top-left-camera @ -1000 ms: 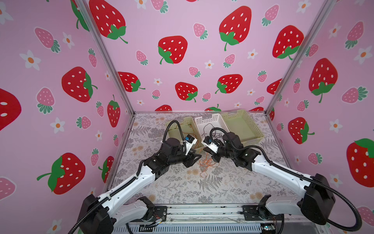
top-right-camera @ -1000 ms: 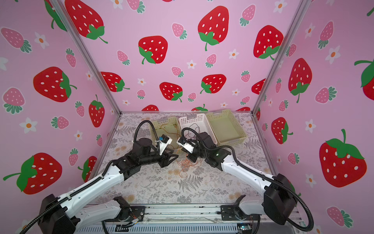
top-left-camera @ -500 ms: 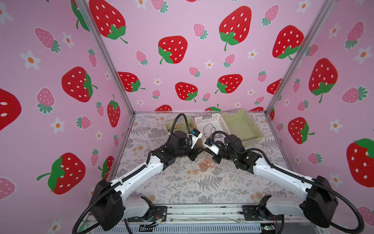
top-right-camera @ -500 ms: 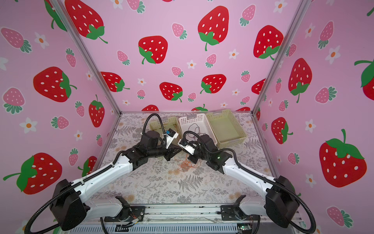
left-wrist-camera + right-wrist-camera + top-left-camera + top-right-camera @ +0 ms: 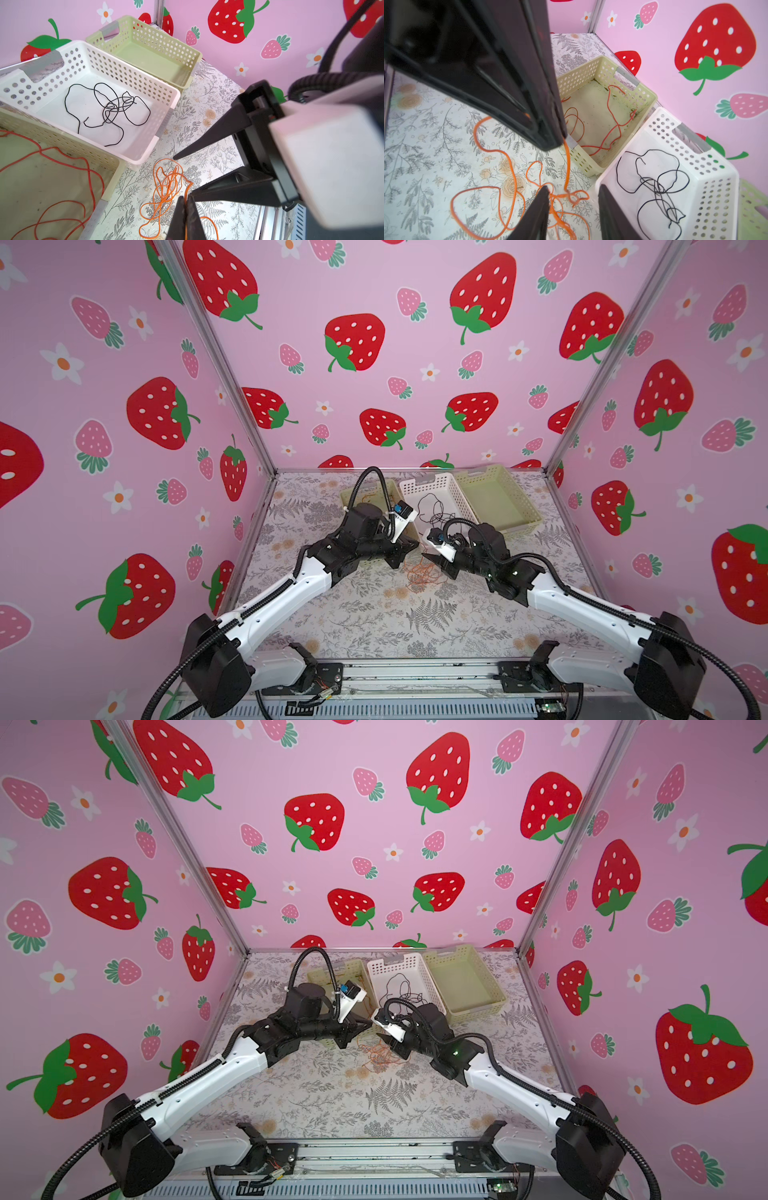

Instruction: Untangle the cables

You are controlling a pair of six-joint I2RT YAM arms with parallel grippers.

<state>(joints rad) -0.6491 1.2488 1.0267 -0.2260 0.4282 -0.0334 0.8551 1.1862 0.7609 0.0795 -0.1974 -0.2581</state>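
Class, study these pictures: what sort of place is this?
Probably a robot test cell, not a home: two arms mounted on a rail, printed walls boxing in the table, baskets at the back.

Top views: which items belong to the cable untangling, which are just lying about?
Job: orange cable, pinched by the shut left gripper; open right gripper at its tangle; black cable; red-orange cable.
Bystanders: white basket holding the black cable; green basket holding the red-orange one; empty green basket; fern-print tabletop.
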